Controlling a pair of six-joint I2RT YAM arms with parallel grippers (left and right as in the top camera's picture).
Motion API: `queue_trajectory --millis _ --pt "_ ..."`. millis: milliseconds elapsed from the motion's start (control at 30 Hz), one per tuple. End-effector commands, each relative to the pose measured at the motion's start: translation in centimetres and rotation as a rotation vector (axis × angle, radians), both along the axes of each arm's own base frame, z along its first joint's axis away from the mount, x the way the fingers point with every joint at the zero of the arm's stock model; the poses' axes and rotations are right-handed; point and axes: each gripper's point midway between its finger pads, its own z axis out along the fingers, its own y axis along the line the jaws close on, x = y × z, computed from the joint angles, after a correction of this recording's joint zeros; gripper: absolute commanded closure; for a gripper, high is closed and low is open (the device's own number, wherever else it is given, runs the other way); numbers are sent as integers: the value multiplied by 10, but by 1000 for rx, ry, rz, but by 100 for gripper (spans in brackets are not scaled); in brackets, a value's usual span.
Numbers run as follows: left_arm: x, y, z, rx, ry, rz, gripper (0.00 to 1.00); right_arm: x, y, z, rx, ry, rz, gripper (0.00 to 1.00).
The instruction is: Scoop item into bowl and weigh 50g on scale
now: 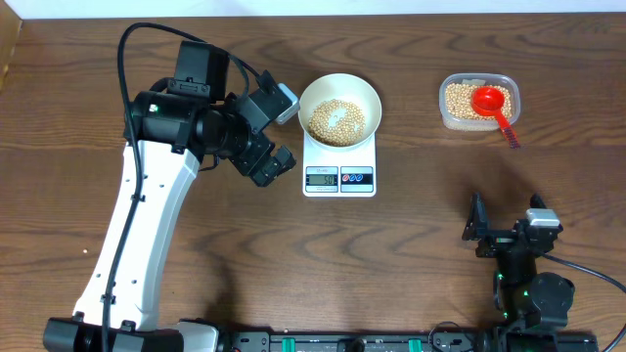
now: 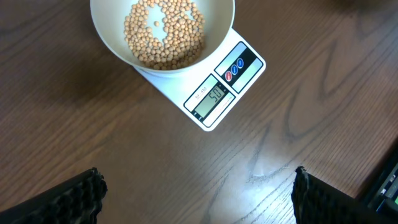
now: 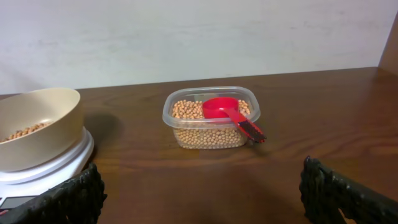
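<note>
The bowl sat on the scale, beans inside. The left end effector hung just left of it, fingers wide apart. The right end effector sat well off, near the desk's front edge, likewise spread.

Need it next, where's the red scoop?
Overhead view: the red scoop rests in the clear tub of beans at the far right, right of the scale.

Glossy wood-grain table, clear plastic tub, smooth white bowl (beans matt)
</note>
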Motion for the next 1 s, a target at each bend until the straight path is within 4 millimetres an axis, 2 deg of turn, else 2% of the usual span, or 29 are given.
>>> queue_trajectory --millis 0,233,633,967 --pt "-2 -1 2 -8 1 2 2 0 0 -1 -9 -2 -3 1" --pt "-5 -1 9 -12 -22 2 2 0 0 -1 -9 -2 -3 1" --pt "-15 11 51 10 -196 36 2 0 0 -1 -9 -2 -3 1" --pt "-19 38 90 -15 -325 289 2 0 0 -1 -9 -2 -3 1"
